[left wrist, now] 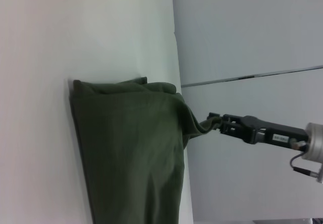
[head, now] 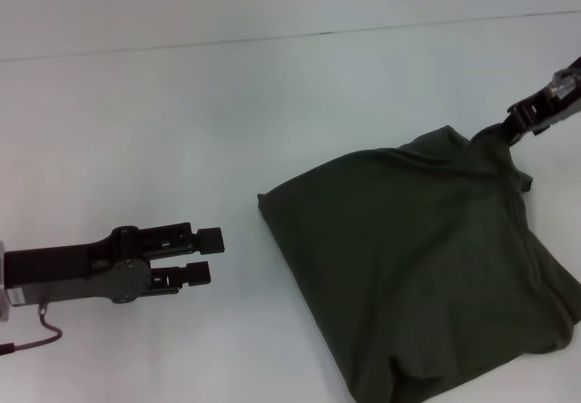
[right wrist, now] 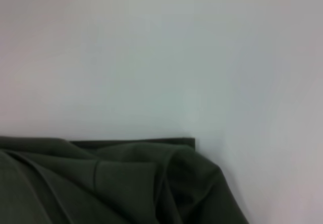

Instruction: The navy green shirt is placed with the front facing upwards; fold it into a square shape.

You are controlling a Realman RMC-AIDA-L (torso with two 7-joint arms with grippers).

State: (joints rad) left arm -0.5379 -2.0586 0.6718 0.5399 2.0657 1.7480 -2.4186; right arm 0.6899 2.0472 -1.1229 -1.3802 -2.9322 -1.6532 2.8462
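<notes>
1. Already the shirt [head: 427,276] lies bunched into a rough, lumpy block toward the right near part of the surface [head: 182,103], its plain olive cloth up, no lettering in sight.
2. One far corner of it is drawn up into a peak, where the right claw [head: 510,129] is opening to let go of the cloth, close to the surface's right edge; the left wrist view shows that same corner from the side, the fabric hanging in a slack curve off the surface.
3. To finish this step well, I judge the corner being let go should come down low and steady so the layers beneath do not drag, lie square with the folded edge facing the left claw, and rest flat.
4. The folds near that corner look loose and heaped, so a hasty pull could tumble the stack; a smoothing pass may be needed after.
5. The left claw [head: 205,255] hovers over bare surface near the left near edge, well apart from the shirt, its fingers apart and holding nothing.
6. Count: one shirt, two claws, one surface.
</notes>
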